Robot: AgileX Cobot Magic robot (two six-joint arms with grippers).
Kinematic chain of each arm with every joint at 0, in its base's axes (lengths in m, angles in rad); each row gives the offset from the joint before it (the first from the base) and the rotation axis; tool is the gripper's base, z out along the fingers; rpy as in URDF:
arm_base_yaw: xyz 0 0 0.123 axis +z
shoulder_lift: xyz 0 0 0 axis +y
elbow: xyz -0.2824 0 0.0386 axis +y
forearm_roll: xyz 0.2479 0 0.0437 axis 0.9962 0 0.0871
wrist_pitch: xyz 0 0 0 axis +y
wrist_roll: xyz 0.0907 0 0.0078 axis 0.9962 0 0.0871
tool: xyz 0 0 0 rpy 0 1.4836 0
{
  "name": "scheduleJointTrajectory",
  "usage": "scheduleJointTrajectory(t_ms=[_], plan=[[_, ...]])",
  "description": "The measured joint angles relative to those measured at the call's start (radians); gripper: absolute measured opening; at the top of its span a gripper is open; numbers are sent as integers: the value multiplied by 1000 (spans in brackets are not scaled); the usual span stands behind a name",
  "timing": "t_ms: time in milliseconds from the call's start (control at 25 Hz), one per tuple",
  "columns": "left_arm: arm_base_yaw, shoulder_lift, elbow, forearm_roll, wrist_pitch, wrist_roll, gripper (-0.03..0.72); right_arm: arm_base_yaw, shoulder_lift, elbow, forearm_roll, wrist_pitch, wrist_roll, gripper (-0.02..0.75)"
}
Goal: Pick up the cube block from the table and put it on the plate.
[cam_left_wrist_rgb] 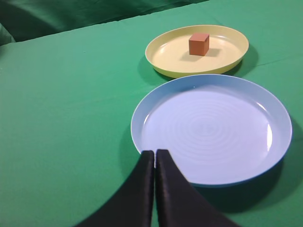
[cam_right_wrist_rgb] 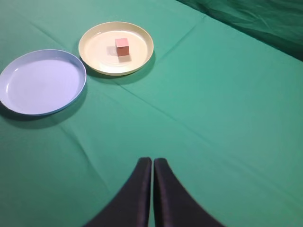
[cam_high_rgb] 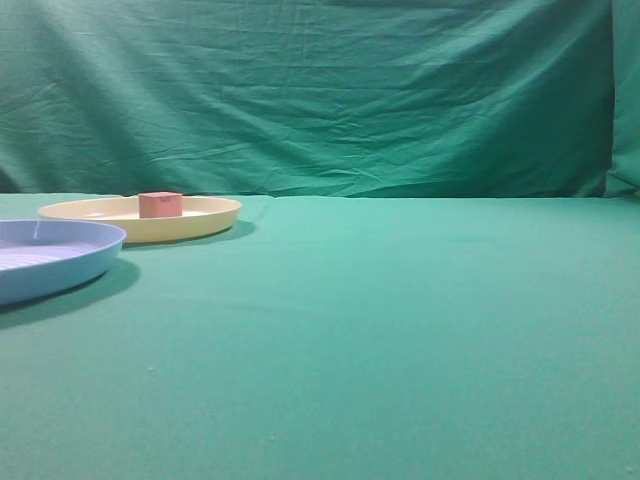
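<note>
The reddish-pink cube block (cam_high_rgb: 160, 204) rests inside the pale yellow plate (cam_high_rgb: 205, 218) at the far left of the green table (cam_high_rgb: 400, 320). It also shows on the plate in the left wrist view (cam_left_wrist_rgb: 199, 44) and in the right wrist view (cam_right_wrist_rgb: 122, 46). The plate shows in the left wrist view (cam_left_wrist_rgb: 165, 52) and the right wrist view (cam_right_wrist_rgb: 97, 52). My left gripper (cam_left_wrist_rgb: 155, 152) is shut and empty, held above the near rim of the blue plate. My right gripper (cam_right_wrist_rgb: 152, 161) is shut and empty over bare cloth, well away from both plates. Neither gripper shows in the exterior view.
A light blue ribbed plate (cam_high_rgb: 60, 262) sits in front of the yellow plate at the left edge; it also shows in the left wrist view (cam_left_wrist_rgb: 213, 127) and the right wrist view (cam_right_wrist_rgb: 42, 82). A wrinkled green backdrop (cam_high_rgb: 320, 90) closes the far side.
</note>
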Motion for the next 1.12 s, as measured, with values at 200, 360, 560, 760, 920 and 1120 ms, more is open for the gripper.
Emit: scheduleJointTrajectory(t_ms=[200, 360, 560, 760, 920, 1120], plan=[[0, 0, 0, 0, 0, 0, 0, 0, -137, 74, -116, 5, 131, 0], [0, 0, 0, 0, 0, 0, 0, -55, -289, 217, -206, -67, 239, 0], [0, 0, 0, 0, 0, 0, 0, -222, -484, 462, -212, -322, 251, 0], [0, 0, 0, 0, 0, 0, 0, -373, -641, 702, -214, -467, 251, 0], [0, 0, 0, 0, 0, 0, 0, -438, -753, 844, -215, -483, 251, 0], [0, 0, 0, 0, 0, 0, 0, -449, -825, 983, -216, -490, 251, 0]])
